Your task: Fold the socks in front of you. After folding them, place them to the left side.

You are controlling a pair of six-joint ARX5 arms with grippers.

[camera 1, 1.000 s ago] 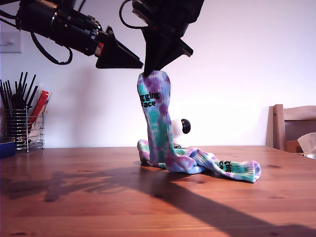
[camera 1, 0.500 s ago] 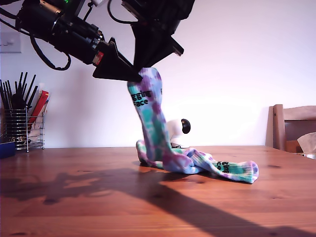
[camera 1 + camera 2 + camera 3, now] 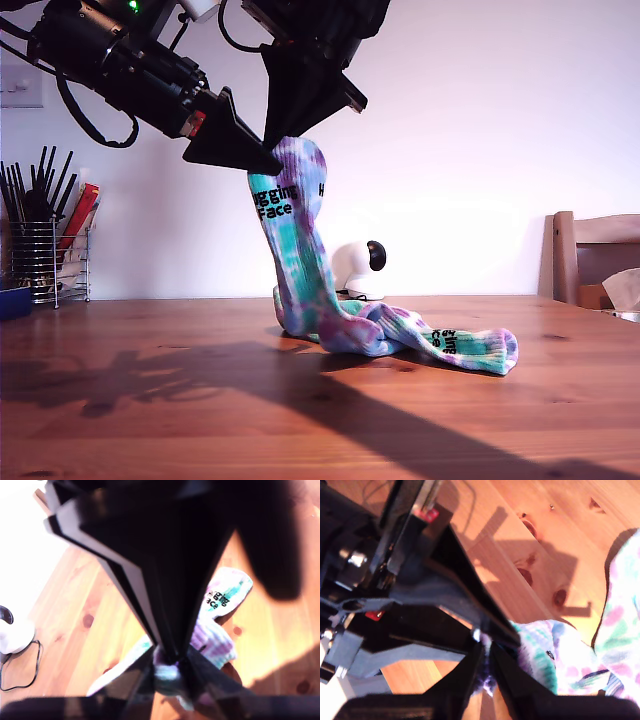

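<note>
One of the tie-dyed socks (image 3: 300, 250) hangs upright from its cuff, black lettering facing the camera and its foot resting on the wooden table (image 3: 150, 400). My second gripper (image 3: 285, 140) reaches down from above and is shut on the top of that cuff (image 3: 545, 665). My first gripper (image 3: 268, 162) slants in from the exterior view's left, its fingers closed on the same cuff edge (image 3: 167, 672). The other sock (image 3: 450, 345) lies crumpled on the table, stretching toward the exterior view's right (image 3: 220, 600).
A small white camera device (image 3: 360, 268) stands behind the socks. A wire holder of utensils (image 3: 45, 260) and a blue object (image 3: 12, 300) sit at the exterior view's left. A wooden chair (image 3: 595, 255) stands at its right.
Both grippers and the lifted cuff shifted toward the exterior view's left and a little lower. My first gripper, apart from the sock a second ago, has closed in on the cuff.
</note>
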